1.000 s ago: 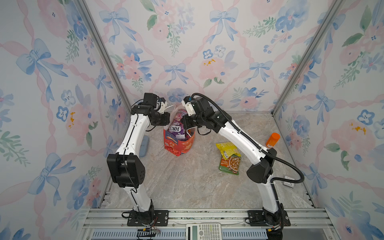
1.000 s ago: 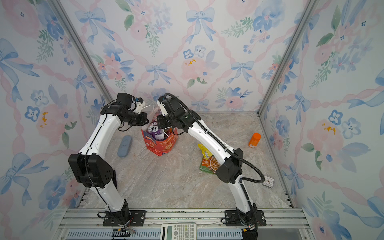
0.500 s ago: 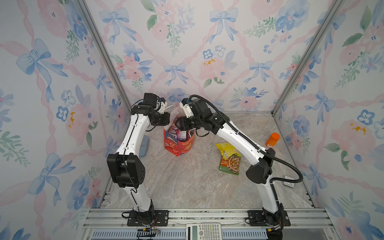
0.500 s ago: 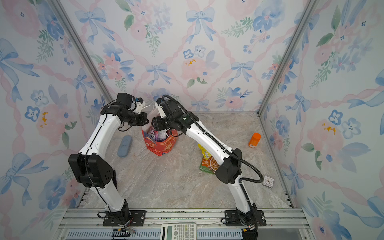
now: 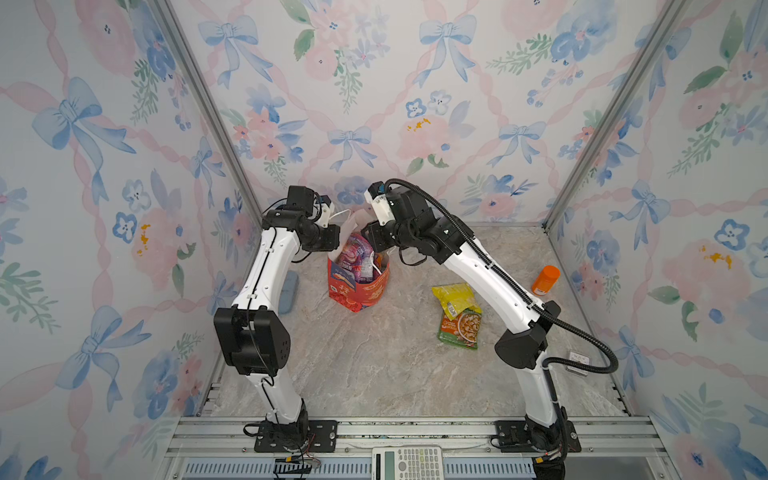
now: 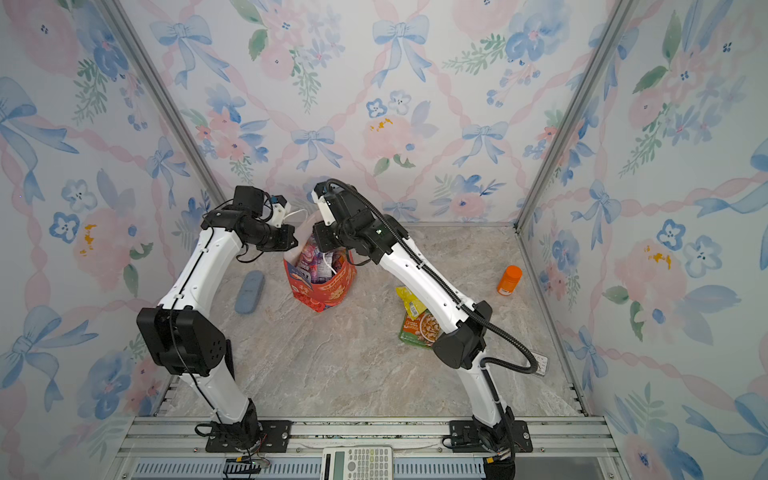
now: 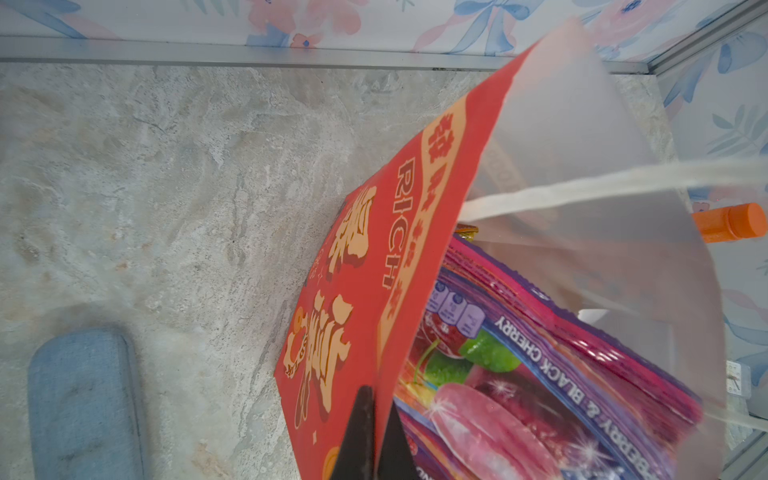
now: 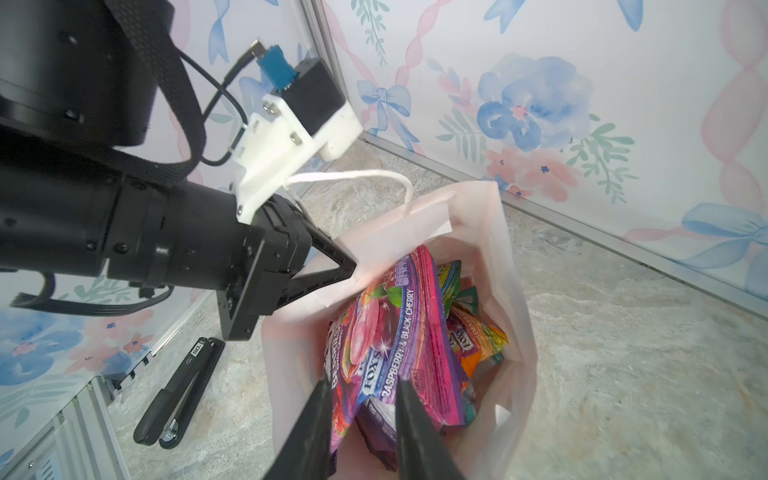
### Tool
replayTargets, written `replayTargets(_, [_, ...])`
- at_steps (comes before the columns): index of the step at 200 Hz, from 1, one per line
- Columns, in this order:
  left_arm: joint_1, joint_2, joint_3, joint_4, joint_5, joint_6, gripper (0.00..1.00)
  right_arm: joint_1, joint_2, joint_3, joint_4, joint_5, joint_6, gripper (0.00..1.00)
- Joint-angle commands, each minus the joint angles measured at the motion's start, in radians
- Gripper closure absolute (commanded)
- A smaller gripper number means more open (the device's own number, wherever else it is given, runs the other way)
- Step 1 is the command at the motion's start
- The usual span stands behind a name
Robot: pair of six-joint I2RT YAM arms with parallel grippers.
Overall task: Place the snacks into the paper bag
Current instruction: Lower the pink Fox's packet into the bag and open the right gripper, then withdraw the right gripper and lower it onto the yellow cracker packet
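Both top views show the red paper bag [image 5: 359,293] standing on the table [image 5: 374,365] between the two grippers, a purple packet [image 5: 355,257] lying inside it. A yellow packet [image 5: 453,297] and a green packet [image 5: 459,328] lie overlapping, well apart from the bag. The left wrist view shows the left gripper [image 7: 376,399] pinched tight on the bag's red rim. In the right wrist view the right gripper [image 8: 365,384] hovers over the bag's mouth with its jaws partly apart above the purple packet, gripping nothing that I can make out.

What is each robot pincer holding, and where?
The left pincer pinches the red paper bag by its top rim. The right pincer hangs open over the snacks inside, holding nothing.
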Motion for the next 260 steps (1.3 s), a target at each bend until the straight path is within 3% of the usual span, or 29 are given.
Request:
replayTargets(1, [0.003, -0.022, -0.014, -0.035, -0.007, -0.008, 1.00, 0.017, 0.075, 0.055, -0.072, 0.002, -0.021, 0.72])
replayTargets(93, [0.004, -0.024, -0.016, -0.035, -0.009, -0.008, 1.00, -0.001, 0.245, 0.070, -0.107, -0.002, 0.009, 0.73])
replayTargets(148, [0.004, -0.025, -0.016, -0.035, -0.008, -0.008, 1.00, -0.022, 0.253, 0.142, -0.109, -0.005, 0.023, 0.65])
replayTargets(180, [0.004, -0.024, -0.016, -0.035, -0.008, -0.008, 1.00, -0.023, 0.147, 0.146, -0.079, -0.015, 0.007, 0.58])
replayTargets(204, [0.005, -0.022, -0.016, -0.035, -0.007, -0.008, 1.00, -0.025, 0.019, 0.082, -0.018, -0.019, 0.000, 0.47])
replayTargets(241, [0.004, -0.024, -0.014, -0.035, -0.008, -0.009, 1.00, -0.052, -0.232, -0.231, 0.168, 0.040, 0.012, 0.27])
replayTargets(260, [0.004, -0.024, -0.015, -0.034, -0.005, -0.008, 1.00, -0.095, -0.360, -0.441, 0.262, 0.058, 0.051, 0.22])
